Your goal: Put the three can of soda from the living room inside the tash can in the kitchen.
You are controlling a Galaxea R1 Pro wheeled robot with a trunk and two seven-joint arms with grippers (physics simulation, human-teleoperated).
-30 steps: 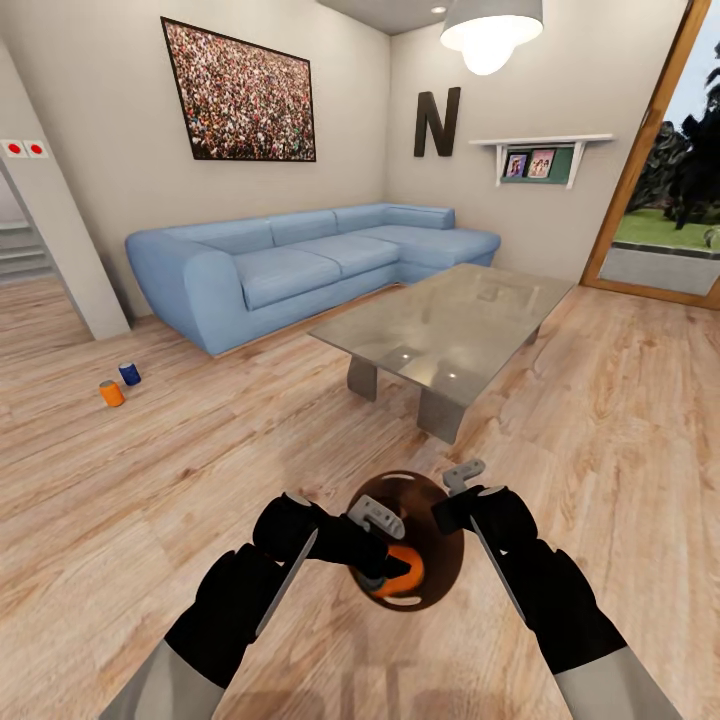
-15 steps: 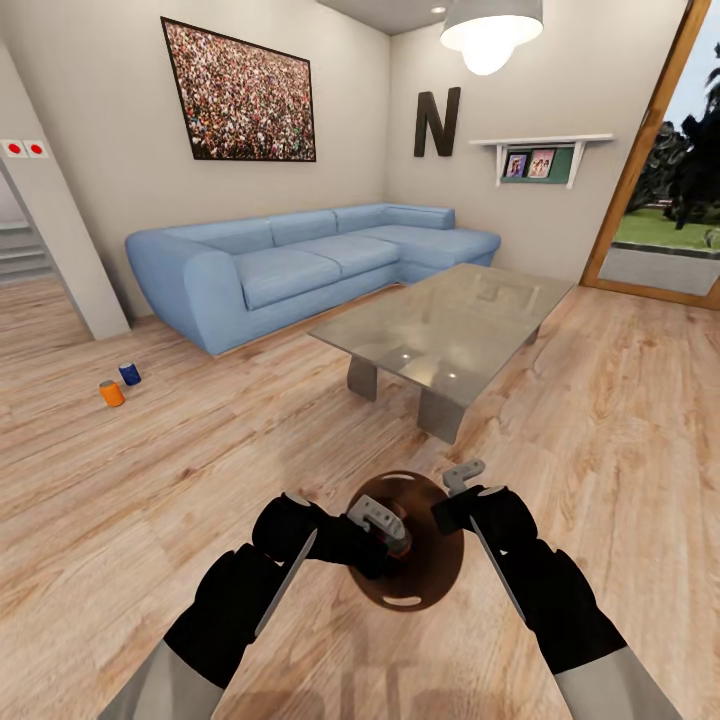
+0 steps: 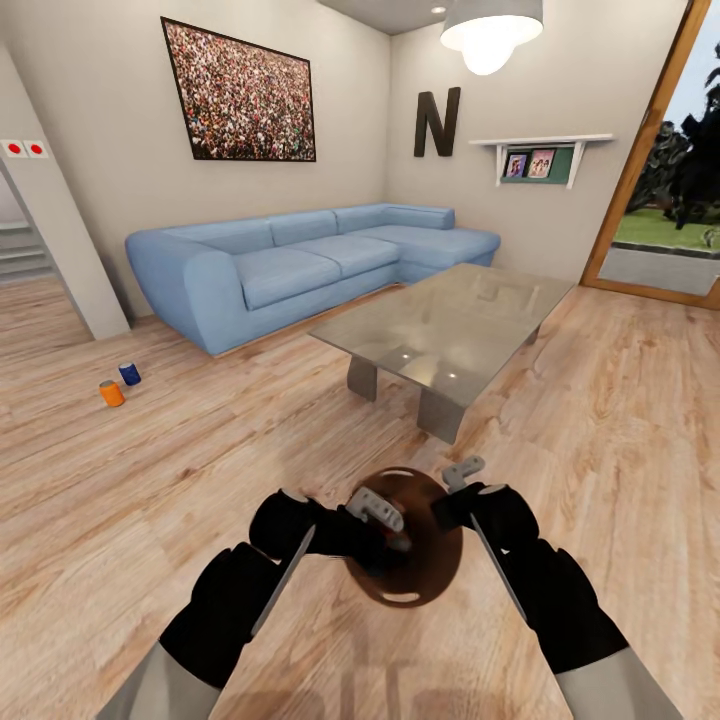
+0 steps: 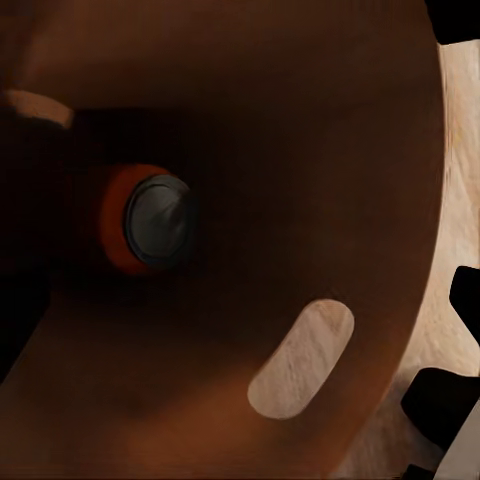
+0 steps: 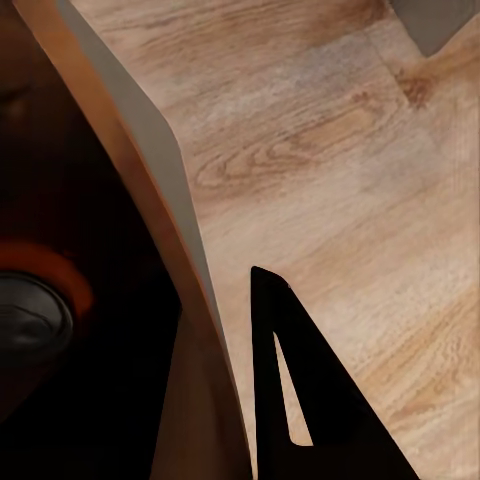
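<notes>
Left hand (image 3: 385, 522) hovers empty, fingers apart, over the bin (image 3: 440, 570) with one orange can (image 4: 140, 220) standing directly beneath it inside.

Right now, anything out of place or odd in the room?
Yes. Two soda cans, one orange and one dark blue, stand on the wooden floor near the sofa's left end. The trash can sits in the living room too, another orange can inside.

Both arms are matte black with pale grey upper segments; the left gripper (image 3: 385, 520) and right gripper (image 3: 462, 474) have black fingers.
</notes>
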